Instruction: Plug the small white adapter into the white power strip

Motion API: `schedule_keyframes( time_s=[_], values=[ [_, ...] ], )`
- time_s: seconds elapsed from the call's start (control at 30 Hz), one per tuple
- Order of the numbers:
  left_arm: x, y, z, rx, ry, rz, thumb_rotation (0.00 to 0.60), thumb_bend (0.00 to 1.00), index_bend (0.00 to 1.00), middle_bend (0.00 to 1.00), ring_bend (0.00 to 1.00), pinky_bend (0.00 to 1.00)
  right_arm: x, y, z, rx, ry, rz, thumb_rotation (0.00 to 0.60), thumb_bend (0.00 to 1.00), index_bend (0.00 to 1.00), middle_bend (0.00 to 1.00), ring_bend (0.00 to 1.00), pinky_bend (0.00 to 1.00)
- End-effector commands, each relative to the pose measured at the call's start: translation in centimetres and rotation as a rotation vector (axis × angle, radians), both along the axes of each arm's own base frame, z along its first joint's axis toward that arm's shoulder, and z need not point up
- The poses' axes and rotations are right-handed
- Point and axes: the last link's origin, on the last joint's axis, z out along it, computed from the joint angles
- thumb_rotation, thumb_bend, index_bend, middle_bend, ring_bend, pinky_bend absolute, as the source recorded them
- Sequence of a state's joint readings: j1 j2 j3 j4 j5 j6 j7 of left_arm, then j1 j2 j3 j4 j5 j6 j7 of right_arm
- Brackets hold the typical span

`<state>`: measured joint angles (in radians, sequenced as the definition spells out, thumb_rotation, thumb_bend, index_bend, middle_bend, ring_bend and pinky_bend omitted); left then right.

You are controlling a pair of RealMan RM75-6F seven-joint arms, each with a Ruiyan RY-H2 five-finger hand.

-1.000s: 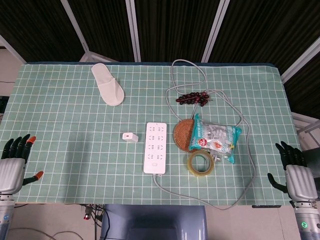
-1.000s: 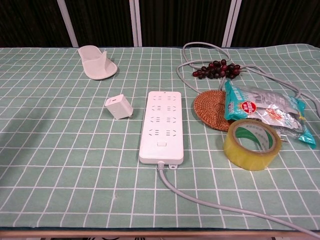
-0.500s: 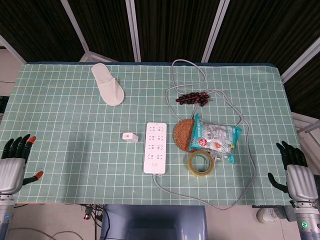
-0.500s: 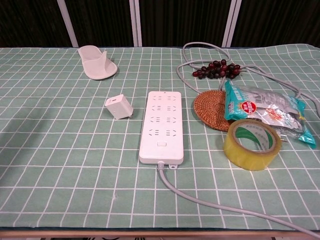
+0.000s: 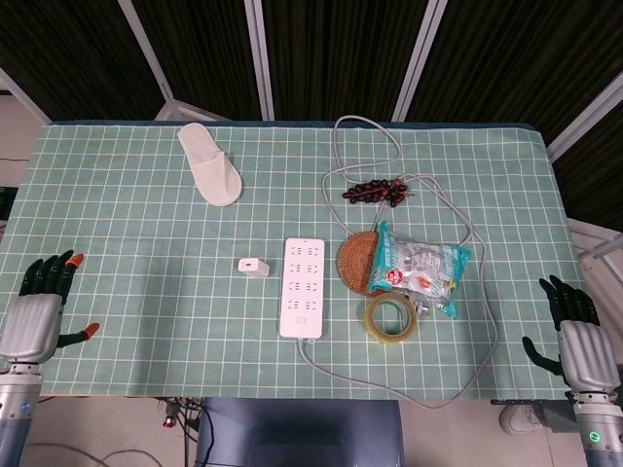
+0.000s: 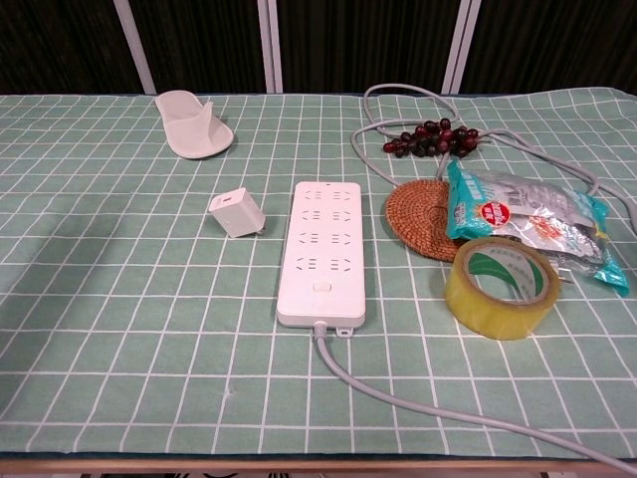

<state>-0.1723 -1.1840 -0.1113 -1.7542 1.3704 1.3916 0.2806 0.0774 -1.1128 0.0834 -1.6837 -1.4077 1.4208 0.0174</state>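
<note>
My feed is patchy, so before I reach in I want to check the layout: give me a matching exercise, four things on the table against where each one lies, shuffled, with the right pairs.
Things:
1. small white adapter
2. tape roll
3. slipper
4. snack bag

Places:
A. far left part of the cloth
B. lying partly over the woven coaster
C. just left of the white power strip, apart from it
D. nearest the front edge, right of the strip

Pairs: 1-C, 2-D, 3-A, 4-B

Small white adapter (image 6: 237, 212) unplugged, just left of flat white power strip (image 6: 321, 250).
</note>
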Motion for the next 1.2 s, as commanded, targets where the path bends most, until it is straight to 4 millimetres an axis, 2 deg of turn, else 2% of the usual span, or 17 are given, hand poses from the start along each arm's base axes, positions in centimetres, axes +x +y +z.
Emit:
schedule_keyframes(
  time_s=[0.03, 0.27, 0.37, 0.5, 0.57, 0.8, 1.2],
  values=[
    [2.4, 2.4, -0.4, -0.033, -0.001, -0.030, 0.600, 0.06, 0.02, 0.00, 0.00, 0.00, -0.1, -0.1, -0.1, 0.005, -0.003, -0.005, 0.600, 0.39, 0.00, 0.00, 0.00, 0.00],
    [6.7, 6.9, -3.0, -0.126, -0.036, -0.033, 0.600, 0.10, 0.12, 0.09, 0.00, 0.00, -0.2, -0.4, -0.2, 0.017, -0.022, -0.025, 0.600, 0.39, 0.00, 0.00, 0.00, 0.00],
    [8.2, 8.4, -4.2, -0.156, -0.039, -0.026, 0.600, 0.13, 0.16, 0.14, 0.00, 0.00, -0.2, -0.4, -0.2, 0.019, -0.032, -0.032, 0.600, 0.39, 0.00, 0.00, 0.00, 0.00],
    [10.0, 9.8, -5.9, -0.193, -0.036, -0.016, 0.600, 0.14, 0.19, 0.15, 0.00, 0.00, -0.3, -0.4, -0.1, 0.022, -0.044, -0.040, 0.600, 0.39, 0.00, 0.00, 0.00, 0.00],
    [11.3, 10.8, -7.7, -0.237, -0.029, -0.015, 0.600, 0.15, 0.20, 0.17, 0.00, 0.00, -0.3, -0.5, -0.1, 0.025, -0.054, -0.047, 0.600, 0.39, 0.00, 0.00, 0.00, 0.00],
    [12.9, 12.0, -10.3, -0.281, -0.017, 0.021, 0.600, 0.18, 0.26, 0.22, 0.00, 0.00, -0.3, -0.5, -0.1, 0.029, -0.068, -0.056, 0.600, 0.39, 0.00, 0.00, 0.00, 0.00],
    [15.7, 13.6, -14.4, -0.349, -0.025, 0.009, 0.600, 0.24, 0.29, 0.25, 0.00, 0.00, -0.4, -0.6, 0.0, 0.033, -0.092, -0.069, 0.600, 0.39, 0.00, 0.00, 0.00, 0.00]
  ],
)
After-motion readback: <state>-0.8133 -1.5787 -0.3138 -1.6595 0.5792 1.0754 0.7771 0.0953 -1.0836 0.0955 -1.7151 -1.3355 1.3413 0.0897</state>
